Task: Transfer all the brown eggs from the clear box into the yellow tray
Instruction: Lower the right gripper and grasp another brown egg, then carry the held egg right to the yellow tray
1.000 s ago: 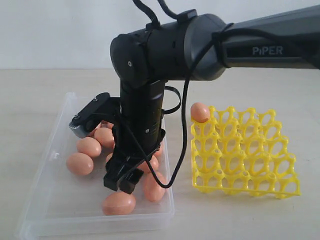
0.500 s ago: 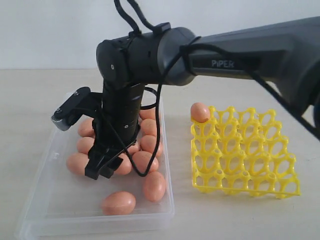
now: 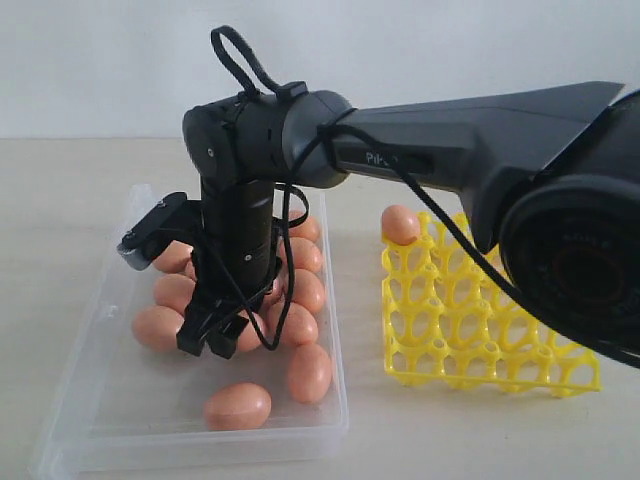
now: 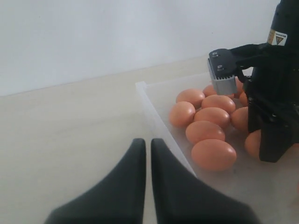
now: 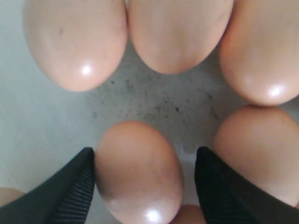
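Observation:
Several brown eggs (image 3: 309,372) lie in the clear box (image 3: 92,325) on the left. One more egg (image 3: 400,223) sits in a far corner cell of the yellow tray (image 3: 480,310). My right gripper (image 3: 213,340) reaches across into the box and points down among the eggs. In the right wrist view it (image 5: 145,156) is open, its jaws on either side of one egg (image 5: 138,175); one finger (image 5: 79,186) is against the egg, the other stands apart. My left gripper (image 4: 148,142) is shut and holds nothing, just outside the box's rim (image 4: 159,122).
The box floor (image 5: 159,102) carries dark specks, and more eggs (image 5: 74,42) crowd close round the right gripper. From the left wrist view the right arm (image 4: 275,107) stands over the eggs (image 4: 213,154). The yellow tray lies right of the box on the beige table (image 3: 60,200).
The right arm has swung left across the box, from the front middle to the left-hand eggs, and now stands with its jaws around one egg.

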Controlling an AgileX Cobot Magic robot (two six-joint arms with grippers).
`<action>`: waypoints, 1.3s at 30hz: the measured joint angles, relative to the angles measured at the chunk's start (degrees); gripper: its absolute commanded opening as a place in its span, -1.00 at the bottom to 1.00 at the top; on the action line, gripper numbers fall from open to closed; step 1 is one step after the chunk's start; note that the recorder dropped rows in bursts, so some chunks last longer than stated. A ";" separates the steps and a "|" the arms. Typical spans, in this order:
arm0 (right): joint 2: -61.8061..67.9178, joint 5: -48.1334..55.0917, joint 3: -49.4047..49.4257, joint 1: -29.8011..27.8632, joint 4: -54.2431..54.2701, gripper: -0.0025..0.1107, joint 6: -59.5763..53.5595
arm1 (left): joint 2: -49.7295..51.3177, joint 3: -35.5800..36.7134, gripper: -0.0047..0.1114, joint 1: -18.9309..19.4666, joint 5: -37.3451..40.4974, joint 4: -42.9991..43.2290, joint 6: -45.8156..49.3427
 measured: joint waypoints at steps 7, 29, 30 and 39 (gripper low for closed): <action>0.32 0.67 -0.09 -0.13 -0.37 -0.51 0.00 | 0.00 0.00 -0.85 0.00 0.00 0.00 0.00; 0.14 -54.55 12.83 1.95 11.13 -0.96 7.25 | 0.00 0.00 -0.85 0.00 0.00 0.00 0.00; -0.01 -59.57 15.01 2.47 11.13 -0.96 8.65 | 0.00 0.00 -0.85 0.00 0.00 0.00 0.00; -5.07 -111.04 36.36 7.62 13.46 -0.96 14.18 | 0.00 0.00 -0.85 0.00 0.00 0.00 0.00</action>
